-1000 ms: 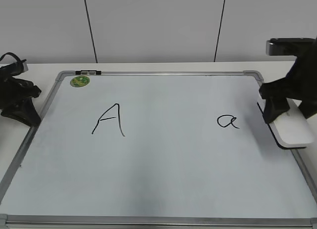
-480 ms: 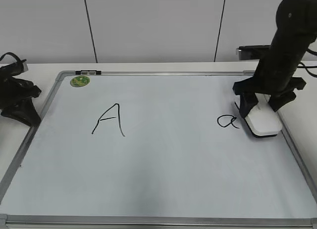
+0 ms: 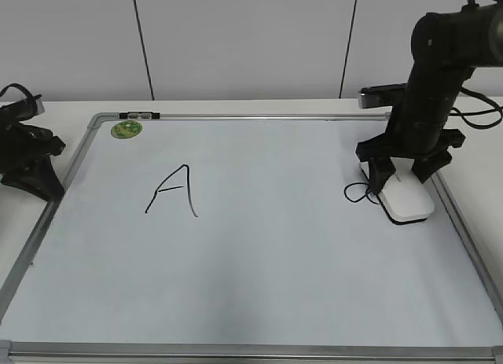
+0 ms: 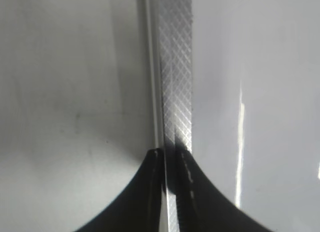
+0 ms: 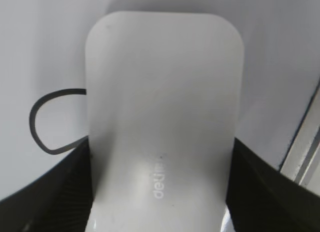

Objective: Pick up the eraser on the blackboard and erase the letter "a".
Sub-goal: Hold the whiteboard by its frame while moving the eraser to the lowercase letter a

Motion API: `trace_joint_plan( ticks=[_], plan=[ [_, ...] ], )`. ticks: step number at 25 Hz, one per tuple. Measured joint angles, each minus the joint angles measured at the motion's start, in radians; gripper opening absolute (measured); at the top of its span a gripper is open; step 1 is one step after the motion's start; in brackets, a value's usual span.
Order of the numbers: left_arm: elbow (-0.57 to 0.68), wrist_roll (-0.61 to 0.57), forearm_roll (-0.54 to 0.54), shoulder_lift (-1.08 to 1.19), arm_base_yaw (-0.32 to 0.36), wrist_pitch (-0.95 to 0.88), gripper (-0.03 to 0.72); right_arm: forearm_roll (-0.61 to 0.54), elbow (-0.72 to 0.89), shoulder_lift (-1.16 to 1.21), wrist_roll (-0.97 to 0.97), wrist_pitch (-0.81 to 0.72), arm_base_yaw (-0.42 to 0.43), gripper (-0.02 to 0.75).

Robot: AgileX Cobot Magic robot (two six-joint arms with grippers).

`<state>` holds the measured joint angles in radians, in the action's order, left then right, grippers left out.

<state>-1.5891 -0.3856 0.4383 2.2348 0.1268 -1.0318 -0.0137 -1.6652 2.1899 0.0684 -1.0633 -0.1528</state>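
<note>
Exterior view: the right gripper (image 3: 403,174) clamps the eraser (image 3: 406,200) by its long sides and presses it flat on the blackboard (image 3: 259,262), near the right frame. The eraser covers the right part of the letter "a" (image 3: 355,194); only the left loop shows. The capital "A" (image 3: 174,191) and the green magnet (image 3: 126,129) lie well apart, untouched. The left gripper (image 3: 31,163) rests on the board's left frame.

Left wrist view: only the metal frame (image 4: 175,91) runs up between dark fingertips; whether this gripper is open or closed I cannot tell.

Right wrist view: this alone shows the fingers (image 5: 45,197) flanking the eraser's near end, beside its grey lettering (image 5: 159,179). The block looks light, stiff and smooth-sided, so a firm hold across its width, kept flat, should suit wiping, though it might slip.
</note>
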Motion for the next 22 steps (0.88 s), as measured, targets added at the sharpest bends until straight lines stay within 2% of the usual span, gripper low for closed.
trace_joint_plan(
  ticks=[7,12,16,22],
  plan=[
    [0.0,0.0,0.001,0.0,0.0,0.0,0.034,0.023,-0.01,0.008,0.016,0.018,-0.126,0.528],
    [0.0,0.0,0.001,0.0,0.0,0.0,0.034,-0.004,-0.01,0.01,0.045,0.036,-0.207,0.528],
    [0.0,0.0,0.001,0.0,0.0,0.0,0.034,-0.006,-0.01,0.011,0.049,0.038,-0.209,0.528],
    [0.0,0.0,0.005,0.0,0.0,0.0,0.034,-0.024,-0.02,0.014,0.037,0.028,-0.167,0.528]
  ],
)
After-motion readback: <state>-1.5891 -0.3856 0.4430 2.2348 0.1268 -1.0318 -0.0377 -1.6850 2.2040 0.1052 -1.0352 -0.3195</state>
